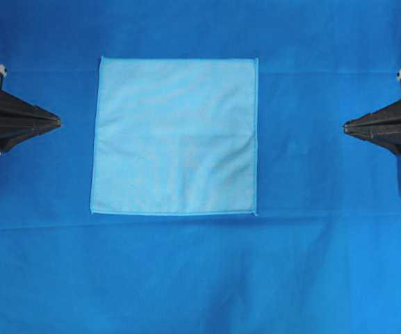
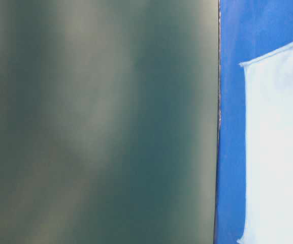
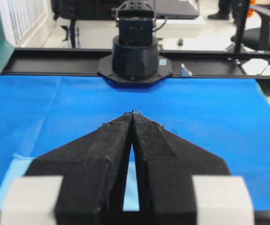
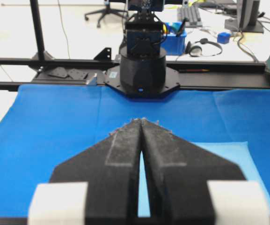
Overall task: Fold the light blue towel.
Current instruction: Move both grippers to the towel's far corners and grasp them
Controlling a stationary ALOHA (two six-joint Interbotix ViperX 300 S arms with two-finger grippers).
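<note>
The light blue towel lies flat and spread out as a square in the middle of the royal-blue sheet. It shows at the right of the table-level view, and partly under the fingers in the left wrist view and the right wrist view. My left gripper is shut and empty, hovering left of the towel, apart from it. My right gripper is shut and empty, right of the towel, apart from it.
The royal-blue sheet covers the whole table. A blurred dark green panel fills the left of the table-level view. The other arm's black base stands at the far table edge in each wrist view.
</note>
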